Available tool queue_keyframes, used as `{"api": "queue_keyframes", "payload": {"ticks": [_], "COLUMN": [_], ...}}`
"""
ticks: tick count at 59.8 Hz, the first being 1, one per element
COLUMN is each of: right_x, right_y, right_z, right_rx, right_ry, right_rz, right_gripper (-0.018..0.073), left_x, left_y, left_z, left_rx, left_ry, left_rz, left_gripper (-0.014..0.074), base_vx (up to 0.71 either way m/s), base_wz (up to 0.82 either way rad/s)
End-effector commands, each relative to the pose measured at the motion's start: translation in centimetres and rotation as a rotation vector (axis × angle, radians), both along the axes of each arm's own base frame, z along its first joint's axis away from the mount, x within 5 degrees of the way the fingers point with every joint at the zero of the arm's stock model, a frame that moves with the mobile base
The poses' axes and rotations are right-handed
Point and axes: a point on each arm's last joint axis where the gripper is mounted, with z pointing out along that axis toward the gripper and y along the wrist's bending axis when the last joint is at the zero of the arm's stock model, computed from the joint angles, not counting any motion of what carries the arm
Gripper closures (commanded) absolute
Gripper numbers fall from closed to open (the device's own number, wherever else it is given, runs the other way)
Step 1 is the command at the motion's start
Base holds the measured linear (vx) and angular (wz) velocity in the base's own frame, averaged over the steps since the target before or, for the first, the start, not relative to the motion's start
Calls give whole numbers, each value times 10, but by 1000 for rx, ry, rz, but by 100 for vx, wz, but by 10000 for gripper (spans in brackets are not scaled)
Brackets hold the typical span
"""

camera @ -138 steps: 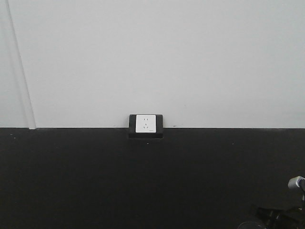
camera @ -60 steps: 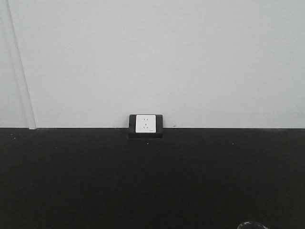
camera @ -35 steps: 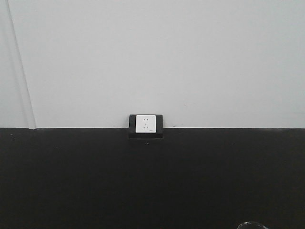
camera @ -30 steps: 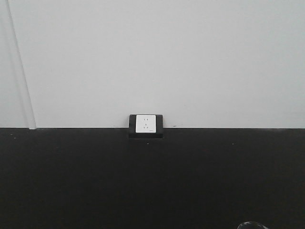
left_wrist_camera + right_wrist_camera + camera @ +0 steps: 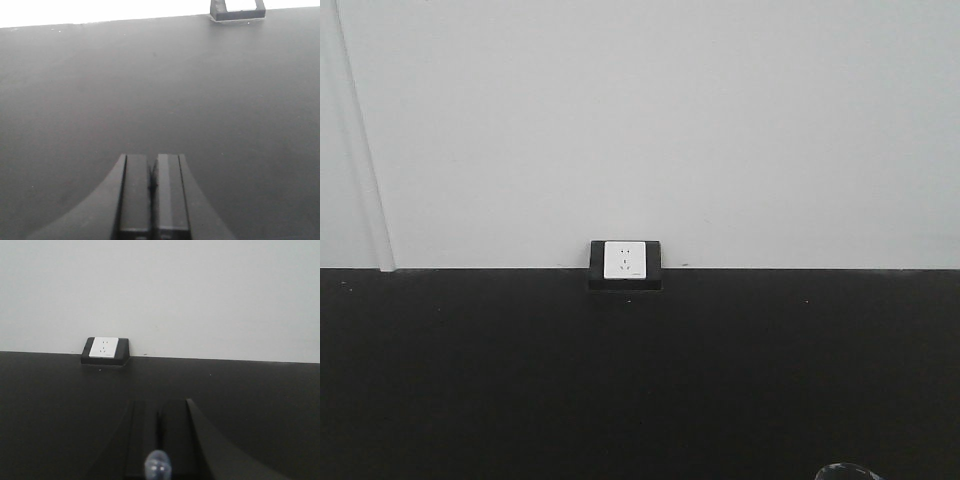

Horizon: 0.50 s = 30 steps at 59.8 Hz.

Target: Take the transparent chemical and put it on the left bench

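The left end effector [image 5: 152,158] has its fingers pressed together with nothing between them, low over the bare black counter [image 5: 470,380]. The right end effector [image 5: 159,403] shows its fingers close, with only a thin dark slit between them. Whether they pinch anything cannot be told. A rounded grey tip shows, just behind those fingers and nearest the wrist camera. A wall outlet [image 5: 625,260] sits at the counter's back edge. A curved glass rim [image 5: 850,470] shows well away from that edge, toward the right.
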Motion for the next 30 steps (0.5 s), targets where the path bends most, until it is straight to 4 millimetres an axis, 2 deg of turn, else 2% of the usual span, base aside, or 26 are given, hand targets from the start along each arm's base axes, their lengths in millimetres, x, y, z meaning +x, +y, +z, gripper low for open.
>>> {"api": "queue_keyframes", "payload": {"ticks": [1, 30], "right_x": [0, 0], "right_y": [2, 2], "right_z": [12, 12], "right_rx": [9, 9], "right_ry": [-48, -48], "right_rz": [25, 25], "right_gripper": [561, 561], "left_x": [-1, -1], "left_y": [0, 0], "left_z": [3, 3], "left_rx": [-14, -14], "left_ry": [-81, -81], "left_rz": [-1, -1], "left_gripper": [600, 600], "base_vx": [-1, -12], "base_wz": [-2, -10]}}
